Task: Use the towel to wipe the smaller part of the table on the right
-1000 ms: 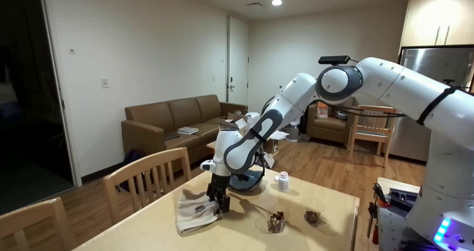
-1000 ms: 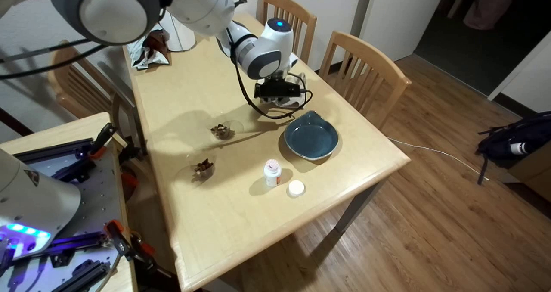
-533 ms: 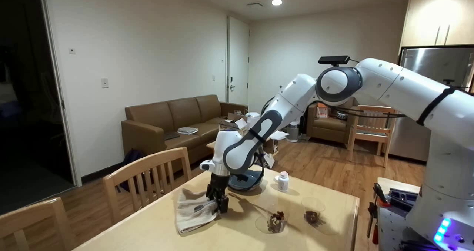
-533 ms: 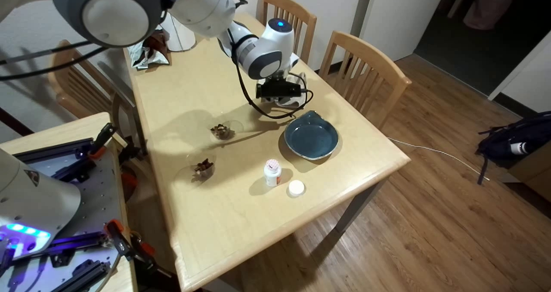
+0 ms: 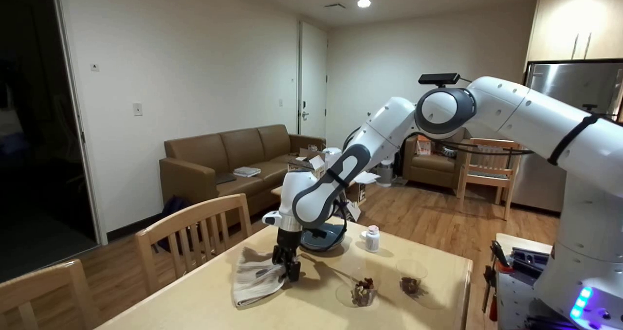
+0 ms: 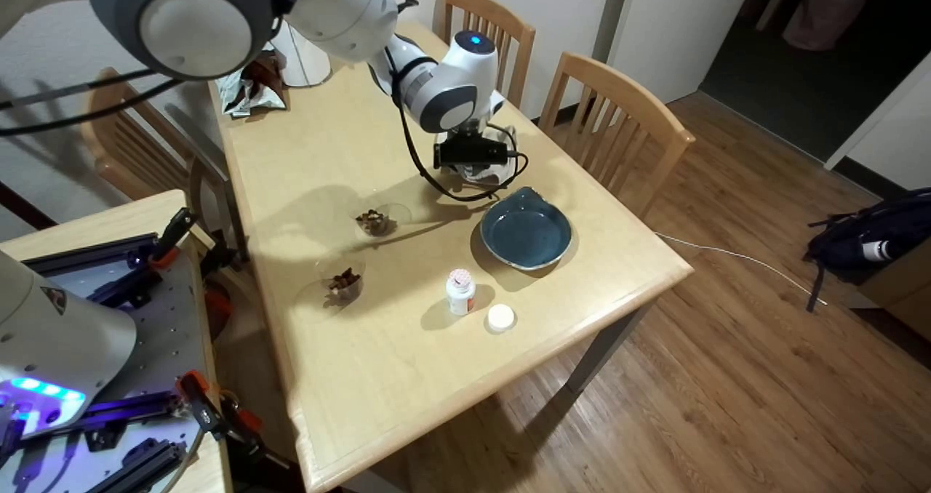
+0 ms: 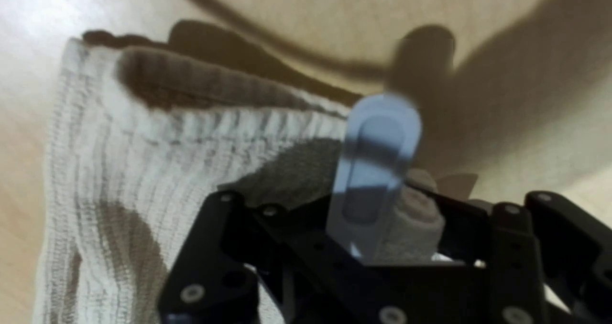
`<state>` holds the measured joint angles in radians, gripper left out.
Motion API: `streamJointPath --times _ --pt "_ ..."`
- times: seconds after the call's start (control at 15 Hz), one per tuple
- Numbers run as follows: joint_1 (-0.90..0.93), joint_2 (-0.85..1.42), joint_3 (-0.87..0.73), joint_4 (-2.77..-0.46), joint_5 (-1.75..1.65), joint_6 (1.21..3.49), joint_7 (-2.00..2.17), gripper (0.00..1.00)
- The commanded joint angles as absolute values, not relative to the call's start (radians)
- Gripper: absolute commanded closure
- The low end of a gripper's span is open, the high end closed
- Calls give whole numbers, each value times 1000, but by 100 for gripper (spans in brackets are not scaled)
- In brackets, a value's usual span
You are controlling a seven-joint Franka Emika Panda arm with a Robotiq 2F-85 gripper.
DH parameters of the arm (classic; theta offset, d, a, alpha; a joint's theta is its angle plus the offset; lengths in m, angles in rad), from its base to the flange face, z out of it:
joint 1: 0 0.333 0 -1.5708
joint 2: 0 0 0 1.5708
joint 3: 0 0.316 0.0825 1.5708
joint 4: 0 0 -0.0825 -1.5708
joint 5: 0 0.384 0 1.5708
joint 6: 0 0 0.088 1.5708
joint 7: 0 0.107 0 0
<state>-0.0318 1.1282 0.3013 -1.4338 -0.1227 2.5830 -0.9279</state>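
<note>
In an exterior view, a silver-and-brown bag point(image 6: 254, 89) rests at the far left of the table point(image 6: 407, 355), its contents hidden, just beside a white cylinder point(image 6: 304, 64). Nearer on the left, a clear cup point(image 6: 342, 266) holds dark brown chunks point(image 6: 345, 283). Slightly right of it and farther off, a second clear cup point(image 6: 372, 208) holds similar dark pieces point(image 6: 372, 224). Toward the near middle, a white bottle point(image 6: 460, 300) stands upright; its mouth looks pink-and-white speckled, and I cannot tell what fills it. Well beyond the bottle, toward the table's right edge, lies the beige ribbed towel point(image 7: 181, 166); the gripper point(image 5: 289, 270) points down, clamped on a bunched edge of it. Near and just right of the bottle lies a white cap point(image 6: 500, 318). Farthest right, a dark blue dish point(image 6: 525, 242) with a pointed lip sits open side up, near the towel.
</note>
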Motion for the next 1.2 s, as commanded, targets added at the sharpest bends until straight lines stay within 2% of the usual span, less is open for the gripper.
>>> streamJointPath --times 0.0,0.2,0.27,0.67,1.13 --pt "-14 1141 283 -1400 -91 2504 -885 97" --pt "-7 1142 277 -1392 -70 2465 -835 98" --pt "-40 996 281 -1588 -60 2495 -802 98" --pt "-89 825 328 -1768 4 2283 -818 98" --pt "-107 741 314 -1853 103 2170 -843 98"
